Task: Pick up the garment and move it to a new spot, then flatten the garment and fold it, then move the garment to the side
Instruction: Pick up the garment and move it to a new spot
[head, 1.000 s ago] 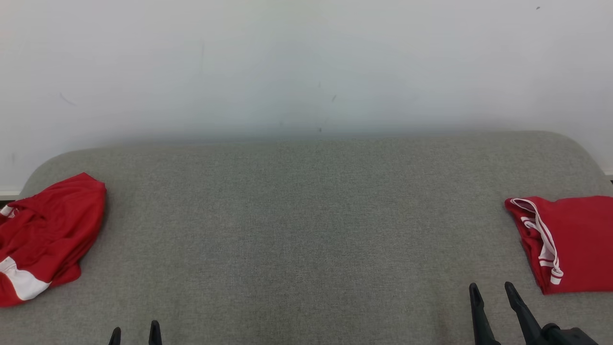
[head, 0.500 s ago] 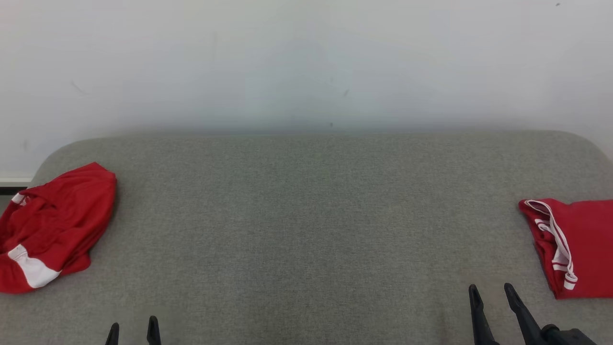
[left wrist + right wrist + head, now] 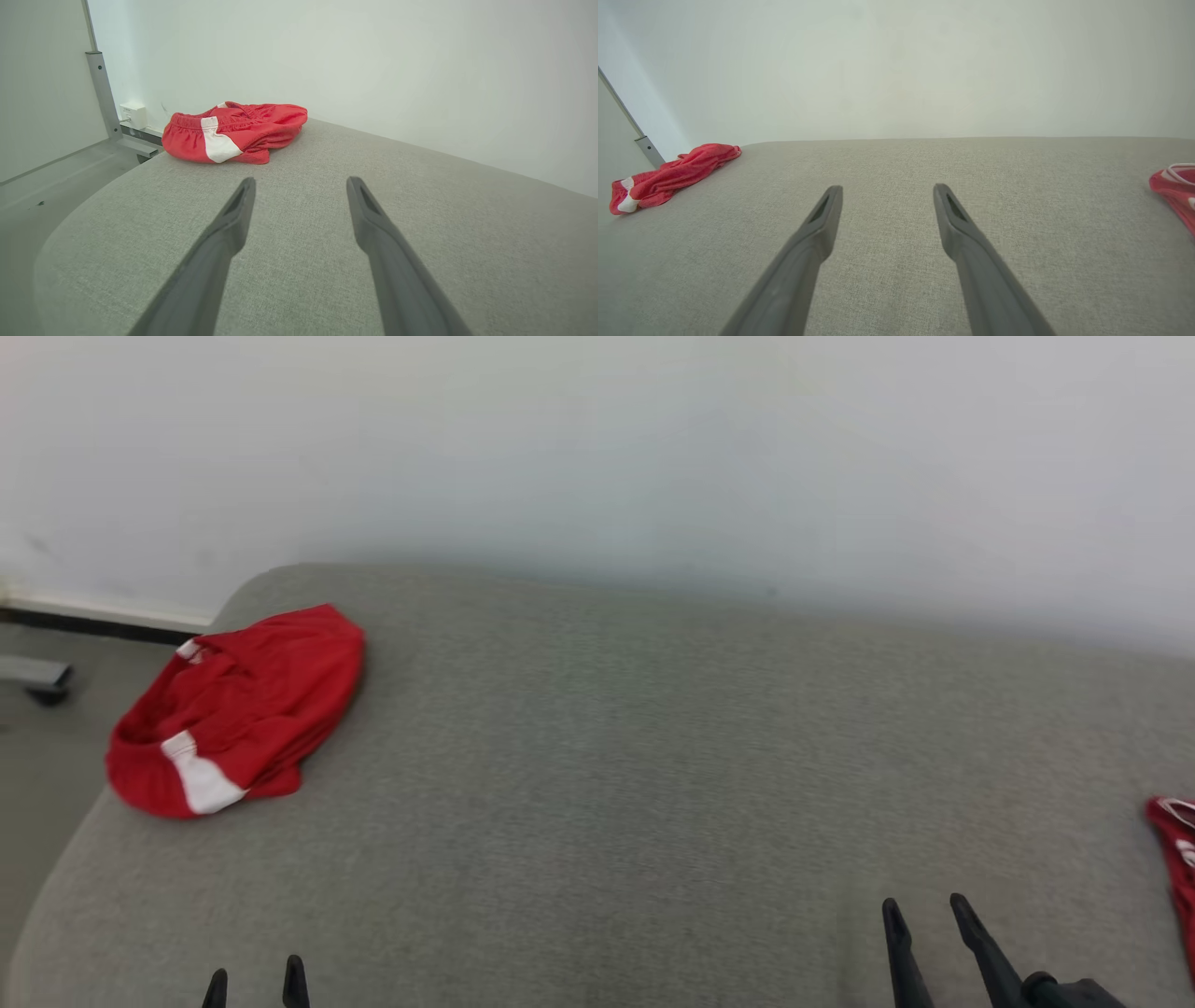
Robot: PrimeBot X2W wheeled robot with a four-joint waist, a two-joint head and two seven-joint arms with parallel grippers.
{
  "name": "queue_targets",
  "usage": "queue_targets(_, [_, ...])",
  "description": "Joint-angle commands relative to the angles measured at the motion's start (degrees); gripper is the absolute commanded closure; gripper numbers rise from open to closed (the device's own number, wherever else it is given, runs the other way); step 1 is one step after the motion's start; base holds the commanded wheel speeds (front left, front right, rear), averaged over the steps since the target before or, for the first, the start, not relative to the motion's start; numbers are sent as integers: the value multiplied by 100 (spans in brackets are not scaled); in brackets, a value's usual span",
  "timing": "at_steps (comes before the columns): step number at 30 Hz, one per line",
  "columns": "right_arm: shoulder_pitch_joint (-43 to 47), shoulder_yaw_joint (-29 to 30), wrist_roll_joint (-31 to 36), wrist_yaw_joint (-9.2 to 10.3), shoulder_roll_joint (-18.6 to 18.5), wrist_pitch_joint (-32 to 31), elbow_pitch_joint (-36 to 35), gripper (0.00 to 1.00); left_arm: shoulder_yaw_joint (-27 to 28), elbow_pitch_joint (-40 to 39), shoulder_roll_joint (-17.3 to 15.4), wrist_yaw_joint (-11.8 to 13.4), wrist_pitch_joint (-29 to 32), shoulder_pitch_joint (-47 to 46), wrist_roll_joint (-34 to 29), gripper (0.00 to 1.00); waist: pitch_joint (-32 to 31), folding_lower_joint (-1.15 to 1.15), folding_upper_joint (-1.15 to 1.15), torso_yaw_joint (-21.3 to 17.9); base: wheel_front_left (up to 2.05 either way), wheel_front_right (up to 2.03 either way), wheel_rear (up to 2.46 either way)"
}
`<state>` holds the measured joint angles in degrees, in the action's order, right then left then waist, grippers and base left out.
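Garment point(image 3: 238, 709) on cushion point(image 3: 607, 756), far left; apparently second garment point(image 3: 1178, 863) at right edge.

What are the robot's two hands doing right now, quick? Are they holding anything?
Left gripper: open, holding nothing.
Right gripper: open, holding nothing.

We look down on a wide grey woven-fabric cushion point(image 3: 607, 756) that runs back to a plain white wall point(image 3: 597, 448). A crumpled red garment with a white patch point(image 3: 238, 709) lies near the cushion's far left corner, close to the rounded edge. At the right border a sliver of a second red cloth with white trim point(image 3: 1178, 868) shows. Our left gripper point(image 3: 255, 971) shows two dark fingertips at the lower left, spread apart. Our right gripper point(image 3: 924, 903) rises at the lower right, its fingers parted over bare fabric.
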<state>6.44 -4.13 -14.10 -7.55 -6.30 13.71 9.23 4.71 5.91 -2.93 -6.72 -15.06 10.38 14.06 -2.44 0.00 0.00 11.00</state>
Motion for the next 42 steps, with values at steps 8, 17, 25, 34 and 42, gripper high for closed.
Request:
queue_targets(8, [-81,-208,-70,14,84,56,122,0,101,-46,4,-27,-15,192,-114,0,-119,0,0,1256,0,0,0])
queue_targets(17, [-151,-390,-101,14,109,94,218,0,263,-113,6,-55,-15,394,-138,0,-125,0,0,1668,0,0,0])
queue_targets(25, [-217,-497,-157,14,76,111,323,0,342,-170,5,-72,-15,420,-137,0,-94,0,0,1694,0,0,0])
queue_targets(34, [-242,-528,-154,14,21,111,262,0,547,-51,0,-78,-14,5,-159,0,49,0,0,1437,0,0,0])
queue_targets(42, [-710,-649,-30,14,-246,-154,-163,0,416,659,-595,-75,233,-1415,632,0,984,0,0,748,0,0,0])
